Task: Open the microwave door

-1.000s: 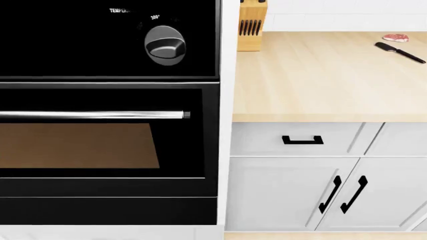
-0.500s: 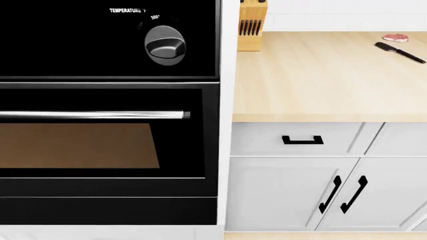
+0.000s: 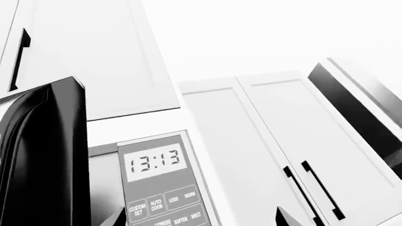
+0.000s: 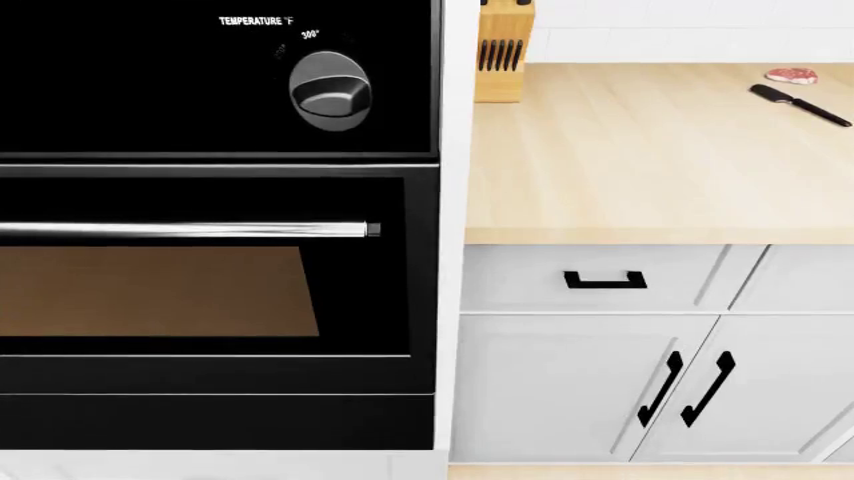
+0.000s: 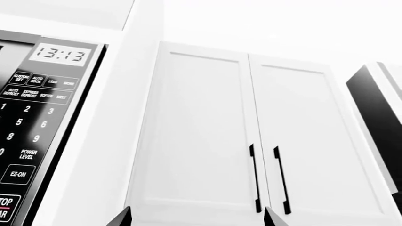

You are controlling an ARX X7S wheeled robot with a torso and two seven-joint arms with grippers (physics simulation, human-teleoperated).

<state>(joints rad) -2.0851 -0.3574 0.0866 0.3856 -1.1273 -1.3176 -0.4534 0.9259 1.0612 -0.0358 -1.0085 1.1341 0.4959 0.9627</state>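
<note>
Your head camera looks down at a black wall oven (image 4: 220, 200) and a wooden counter (image 4: 654, 150) to its right, so the microwave and both arms lie above that view. Both wrist cameras tilt upward because your arms are raised toward the microwave. From the left wrist, the microwave door (image 3: 44, 155) stands swung out, apart from the control panel (image 3: 160, 181) reading 13:13. The left gripper (image 3: 199, 217) shows only two spread fingertips, holding nothing. The right gripper (image 5: 196, 216) is likewise spread and empty, beside white upper cabinets (image 5: 251, 141).
</note>
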